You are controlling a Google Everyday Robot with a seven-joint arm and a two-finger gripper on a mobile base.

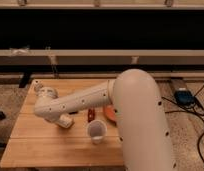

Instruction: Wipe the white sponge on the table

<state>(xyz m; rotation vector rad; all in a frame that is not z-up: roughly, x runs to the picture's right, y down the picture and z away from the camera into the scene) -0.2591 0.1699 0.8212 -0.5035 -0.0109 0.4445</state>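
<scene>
White sponge [66, 121]: small off-white block on the desk [30, 142], left of the white cup [96, 131]. Likely light, soft, squashy; best pinched across opposite sides. Hand [61, 120]: right at the sponge, beneath the arm; finger state cannot be told.

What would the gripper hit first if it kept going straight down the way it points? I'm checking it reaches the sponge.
Probably the white sponge, directly under the gripper, then the table; depth is unclear.
</scene>
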